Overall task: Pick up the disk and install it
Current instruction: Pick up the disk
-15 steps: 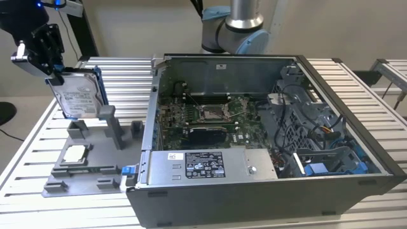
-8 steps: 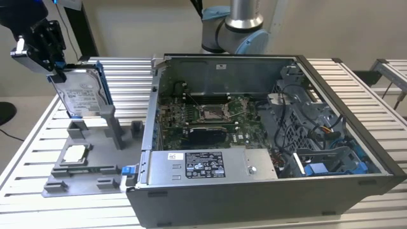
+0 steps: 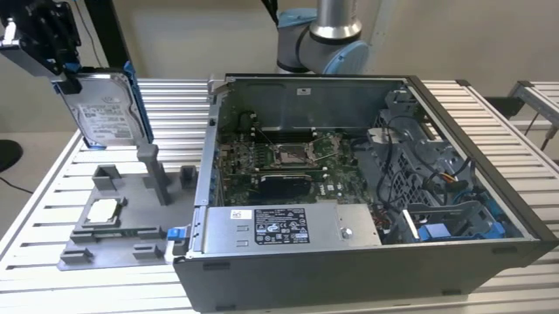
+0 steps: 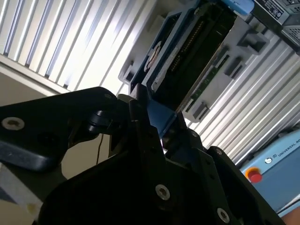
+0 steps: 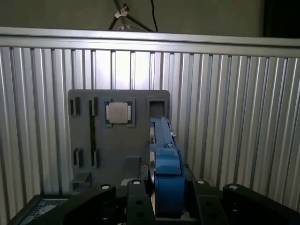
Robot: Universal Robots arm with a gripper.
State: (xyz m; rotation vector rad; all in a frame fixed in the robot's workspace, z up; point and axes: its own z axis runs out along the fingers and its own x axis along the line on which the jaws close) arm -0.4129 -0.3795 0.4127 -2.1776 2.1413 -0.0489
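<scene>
One black two-finger gripper [image 3: 67,73] is pinching the top edge of the disk [image 3: 109,112], a flat silver-grey metal hard drive with a white label and a blue plastic frame. It is holding the drive upright at the exterior view's left, over the far end of the flat grey plastic fixture plate [image 3: 114,239] and apparently clear of it. The exterior view is showing the labelled face, while the first wrist view is showing the drive edge-on. In the first wrist view the blue frame [image 5: 166,161] is running between the black fingers [image 5: 136,199], with the small square silver processor chip [image 5: 118,113] sitting in its recess on the plate beneath. In the second wrist view the fingers [image 4: 140,122] are pressing on the frame from either side, and the drive's dark circuit side [image 4: 192,51] is facing the camera. The exterior view is also taking in the open dark grey computer case [image 3: 349,275], standing on the slatted aluminium table [image 3: 175,111] just beside the plate, with the long grey metal box with stickers [image 3: 288,226] lying along its near side.
</scene>
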